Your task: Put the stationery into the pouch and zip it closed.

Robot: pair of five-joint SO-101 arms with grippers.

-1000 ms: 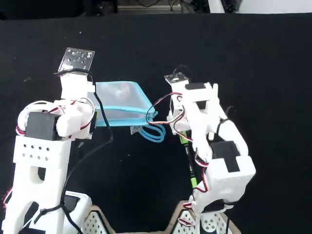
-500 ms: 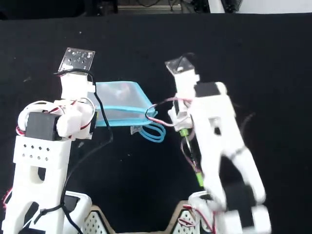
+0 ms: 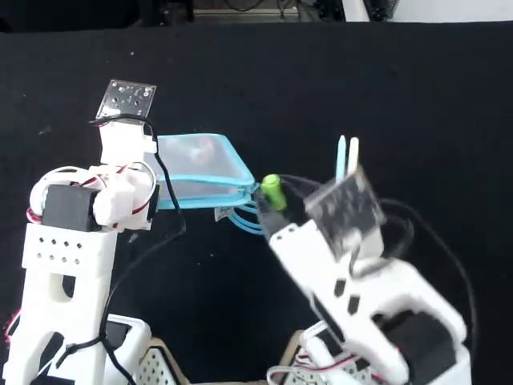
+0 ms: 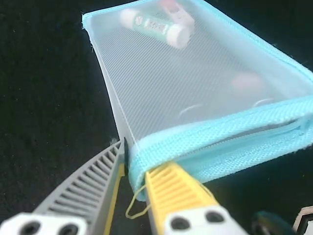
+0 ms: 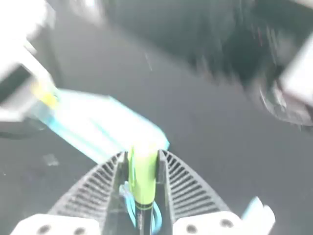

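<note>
**Pouch (image 4: 195,93) pinned at a corner, green pen (image 5: 143,172) held near its end**

From the left wrist, the left gripper (image 4: 128,159) is clamped on one corner of the mesh pouch, right at the blue zip band. Through the mesh I can make out a glue stick (image 4: 155,27) and something small and pink (image 4: 247,83) inside.

From the right wrist, the right gripper (image 5: 143,157) pinches the green pen, which stands up between its fingers. The pouch lies beyond it on the black table (image 5: 210,137).

From above, the left arm (image 3: 76,216) stands upright at the pouch's left end. The right arm (image 3: 361,281) leans in high from the near right, the pen's tip just beside the pouch's right end and its blue loop (image 3: 250,220). Two slim sticks (image 3: 346,156) lie side by side beyond that arm.
</note>
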